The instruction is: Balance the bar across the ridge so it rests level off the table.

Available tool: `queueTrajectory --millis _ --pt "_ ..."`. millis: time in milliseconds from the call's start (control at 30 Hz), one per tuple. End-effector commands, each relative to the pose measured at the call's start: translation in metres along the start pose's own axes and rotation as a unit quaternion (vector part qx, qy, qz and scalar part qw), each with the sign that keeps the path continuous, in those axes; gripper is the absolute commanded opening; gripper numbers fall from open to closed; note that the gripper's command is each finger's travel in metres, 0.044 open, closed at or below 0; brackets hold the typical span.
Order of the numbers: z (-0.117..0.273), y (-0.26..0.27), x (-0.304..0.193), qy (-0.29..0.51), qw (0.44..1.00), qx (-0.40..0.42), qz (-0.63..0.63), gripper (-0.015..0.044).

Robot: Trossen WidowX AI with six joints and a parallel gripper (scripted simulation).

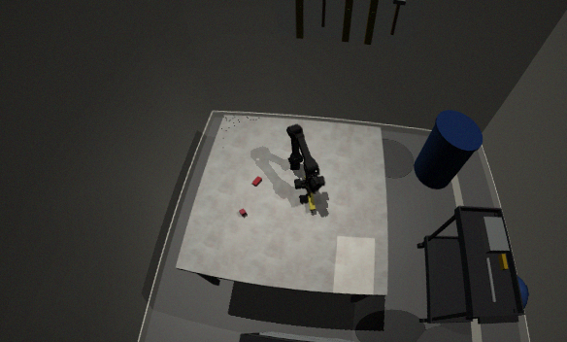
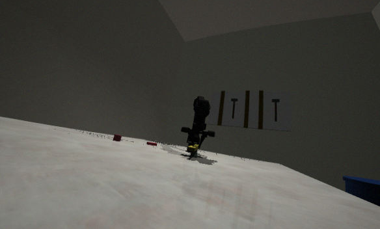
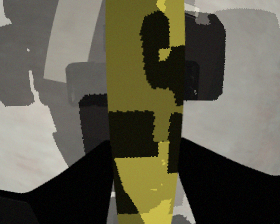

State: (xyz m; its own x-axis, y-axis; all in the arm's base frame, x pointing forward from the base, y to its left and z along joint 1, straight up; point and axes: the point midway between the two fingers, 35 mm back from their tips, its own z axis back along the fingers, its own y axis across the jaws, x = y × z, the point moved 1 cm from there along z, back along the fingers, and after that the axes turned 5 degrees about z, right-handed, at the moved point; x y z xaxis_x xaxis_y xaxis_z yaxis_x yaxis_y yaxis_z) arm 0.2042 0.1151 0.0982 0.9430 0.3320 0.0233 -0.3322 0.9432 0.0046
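The yellow bar [image 1: 312, 204] [image 2: 192, 148] [image 3: 141, 95] is held lengthwise between the fingers. It runs away from the arm, low over the table, with dark shadows across its top. My gripper [image 1: 309, 195] [image 2: 192, 146] [image 3: 144, 147] is shut on it from above. A low grey block, which looks like the ridge, [image 3: 86, 82] shows on both sides of the bar in the wrist view, crossing beneath it in shadow. Most of the ridge is hidden by the bar and arm. Whether the bar touches the ridge, and whether it is exactly level, I cannot tell.
Two small red blocks lie on the table left of the arm, one [image 1: 257, 181] [image 2: 151, 144] nearer the arm's base and one [image 1: 243, 213] [image 2: 117, 138] farther out. A pale sheet [image 1: 354, 264] lies at the table's lower right corner. A blue drum [image 1: 439, 158] stands beyond the right edge.
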Motion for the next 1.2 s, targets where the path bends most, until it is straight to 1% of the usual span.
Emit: queueTrajectory --millis 0,1167 --pt "-0.0006 0.0 0.0002 -0.001 1.0 0.0 0.001 0.0" --pt "-0.0035 -0.0001 -0.0007 -0.001 1.0 0.0 0.001 0.0"
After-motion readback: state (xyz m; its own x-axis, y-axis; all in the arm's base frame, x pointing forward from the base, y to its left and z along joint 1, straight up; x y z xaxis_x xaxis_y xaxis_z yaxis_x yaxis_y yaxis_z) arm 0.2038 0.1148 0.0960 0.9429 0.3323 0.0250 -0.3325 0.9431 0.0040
